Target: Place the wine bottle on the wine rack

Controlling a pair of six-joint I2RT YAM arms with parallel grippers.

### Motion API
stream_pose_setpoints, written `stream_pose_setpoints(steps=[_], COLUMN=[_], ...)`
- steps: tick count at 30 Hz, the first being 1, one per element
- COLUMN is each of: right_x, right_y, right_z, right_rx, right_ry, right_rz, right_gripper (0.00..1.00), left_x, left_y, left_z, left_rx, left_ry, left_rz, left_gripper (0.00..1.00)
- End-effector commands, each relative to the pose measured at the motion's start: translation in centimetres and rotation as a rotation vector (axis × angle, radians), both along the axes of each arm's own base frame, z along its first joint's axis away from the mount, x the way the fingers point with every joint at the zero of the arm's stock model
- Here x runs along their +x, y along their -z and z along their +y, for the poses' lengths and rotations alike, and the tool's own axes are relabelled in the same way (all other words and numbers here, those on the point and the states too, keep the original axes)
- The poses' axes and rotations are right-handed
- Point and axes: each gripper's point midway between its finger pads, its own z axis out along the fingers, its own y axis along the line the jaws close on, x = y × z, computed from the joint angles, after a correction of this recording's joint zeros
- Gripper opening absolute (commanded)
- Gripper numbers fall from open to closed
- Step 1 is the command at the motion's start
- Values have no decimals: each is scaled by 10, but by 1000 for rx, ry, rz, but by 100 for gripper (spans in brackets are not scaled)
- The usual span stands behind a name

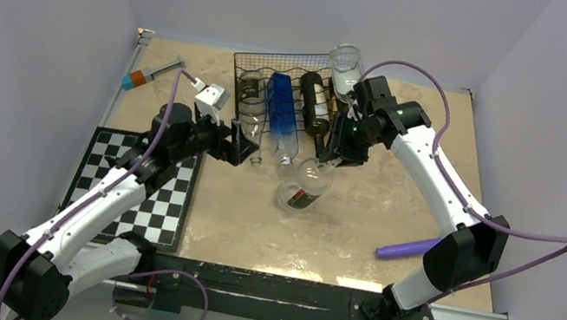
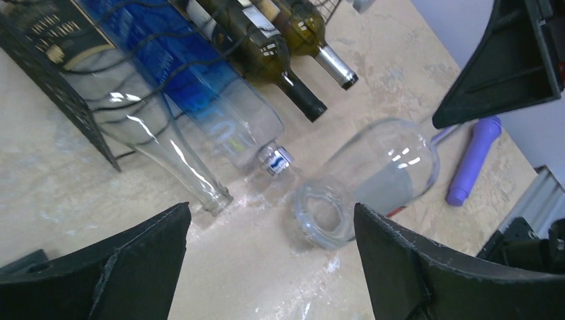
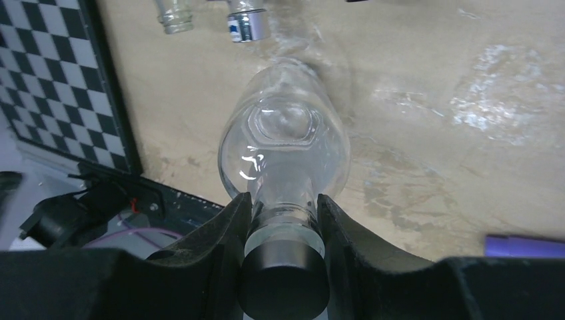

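The wine bottle (image 3: pixel 283 143), clear glass with a dark cap, is being gripped at its neck by the right gripper (image 3: pixel 283 217), whose fingers are being pressed against the glass just below the cap. The bottle is being carried tilted, base low and toward the near side, over the table (image 1: pixel 398 189) just on the near side of the wine rack (image 1: pixel 255 62). Whether the base is touching the table cannot be told. The left gripper (image 2: pixel 270 220) is being held by the rack's near left corner, jaws spread with nothing between them, and is being pointed toward the bottle's base.

The pick-up is therefore being judged as done and the placing as not done, since no part of the bottle is resting on the wires yet. The lower shelf is being occupied by a clear bottle (image 1: pixel 251 106), a blue bottle (image 1: pixel 281 116) and two dark bottles (image 2: pixel 266 53), all with necks toward the near side, so it is being judged full across. An upper bottle (image 1: pixel 347 64), also clear, is being seen at the rack's far right top. By this reading, the bottle remains to be lifted, levelled, laid into a free trough of the upper shelf and released.
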Motion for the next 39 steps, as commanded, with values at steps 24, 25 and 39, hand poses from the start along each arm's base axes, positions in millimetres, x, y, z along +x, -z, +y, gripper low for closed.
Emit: stream_pose_setpoints(steps=[24, 25, 39], right_x=[-11, -13, -65], right_y=[-70, -68, -29], right_z=[112, 111, 81], right_rx=[760, 758, 494], right_ry=[-463, -472, -650], right_rz=[-110, -111, -280], right_gripper=[0, 0, 0], left_x=[-39, -36, -17], left_y=[86, 90, 107], left_z=[-54, -51, -24], left_rx=[314, 336, 454], left_ry=[284, 256, 65], left_rz=[112, 118, 175], left_gripper=[88, 87, 87])
